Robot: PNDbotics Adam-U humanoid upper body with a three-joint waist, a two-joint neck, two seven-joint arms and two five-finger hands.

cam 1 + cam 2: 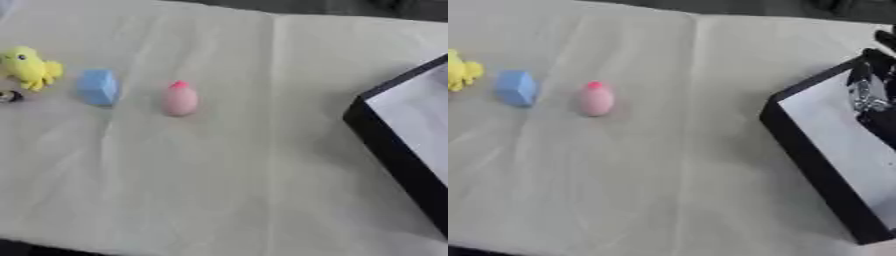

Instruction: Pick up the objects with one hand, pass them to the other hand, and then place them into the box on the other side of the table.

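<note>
Soft, even light falls on my work from above, bright enough but flat, with no glare on the pale table cover. Shadows are faint: a dim smudge just beside the pink egg-shaped thing and the blue block, a darker band along the black wall of the box. Everything is blurred; edges smear, and the yellow toy has no crisp outline. Over the box, at the right edge of the right eye view, a dark shape with silvery glints is perhaps my right hand, too smeared to read. The far corners fall off to dark grey
</note>
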